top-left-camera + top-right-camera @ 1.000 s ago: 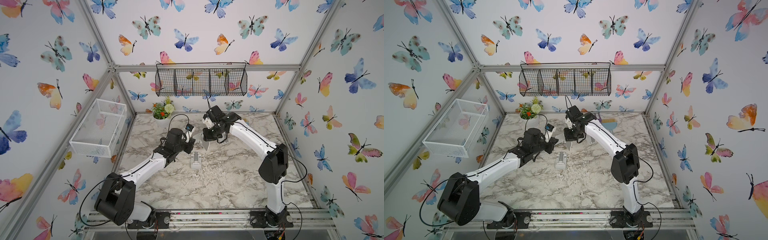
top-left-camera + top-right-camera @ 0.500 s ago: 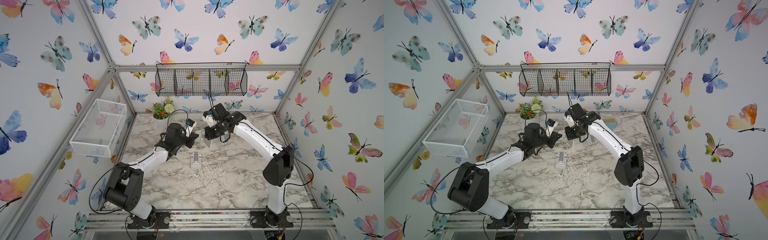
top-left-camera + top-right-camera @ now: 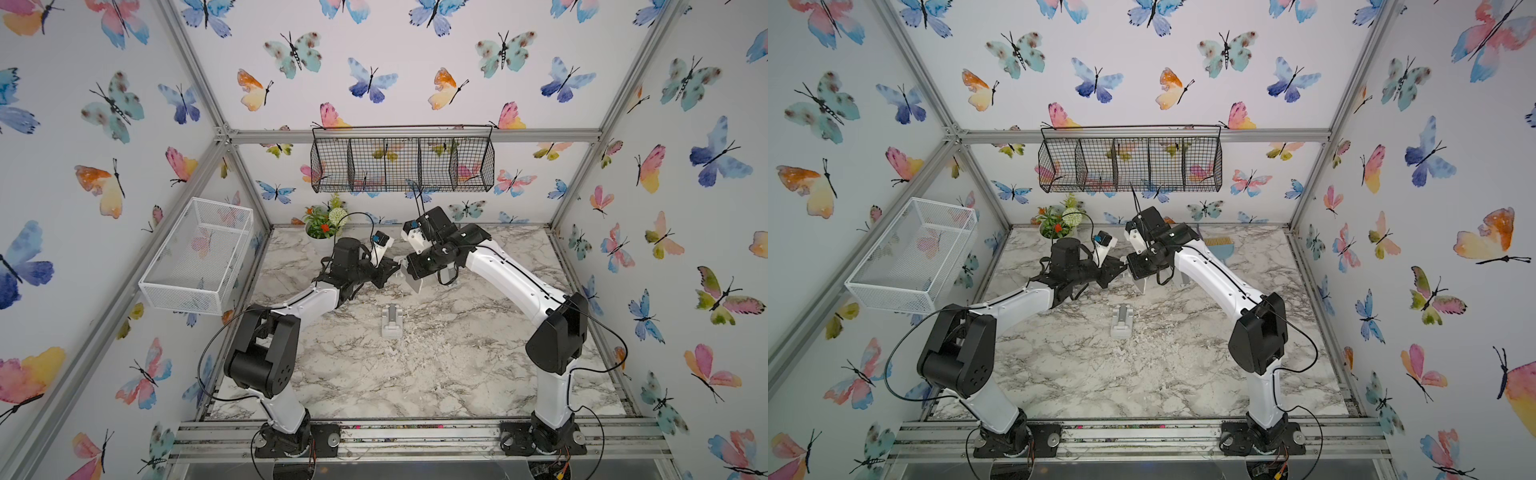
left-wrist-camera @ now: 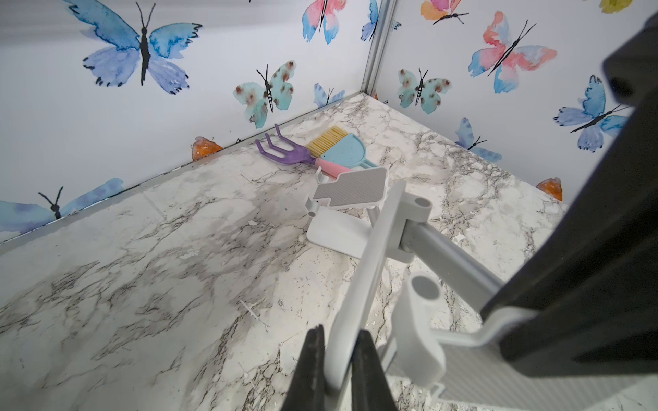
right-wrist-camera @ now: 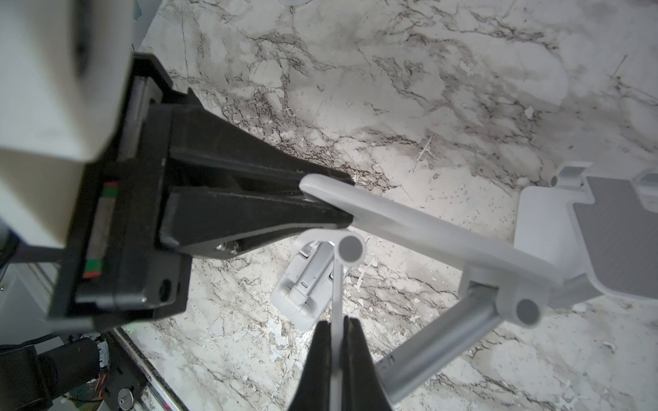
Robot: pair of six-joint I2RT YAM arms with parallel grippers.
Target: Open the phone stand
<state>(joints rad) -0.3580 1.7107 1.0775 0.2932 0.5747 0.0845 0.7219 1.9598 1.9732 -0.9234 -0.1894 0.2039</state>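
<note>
White plastic phone stand (image 4: 370, 263) hanging above the far middle of the worktop (image 3: 415, 374), I am watching my left fingers (image 4: 309, 366) clamping one plate's edge, my right fingers (image 5: 359, 356) pinching its thin other plate, folded stand (image 3: 392, 320) lying nearer, opened stand (image 4: 356, 188) sitting far right.

Three phone stands (image 5: 409, 224) (image 5: 302, 284) (image 5: 541, 213), two baskets (image 3: 402, 160) (image 3: 199, 253), one plant (image 3: 326, 218)

A: What colour is the held phone stand (image 4: 368, 270)?
B: Pale grey-white. The left gripper (image 4: 340, 334) is black.
A: The table (image 4: 178, 267)?
B: White marble pattern, grey veins. Walls (image 4: 220, 53) white, with blue, teal, pink and orange watercolour butterflies.
A: The tools?
B: Rake (image 4: 288, 154) purple, pink handle; brush (image 4: 343, 151) pale blue, yellow bristles.
A: Baskets?
B: Wire basket (image 3: 401, 191) black, mesh basket (image 3: 178, 296) white.
</note>
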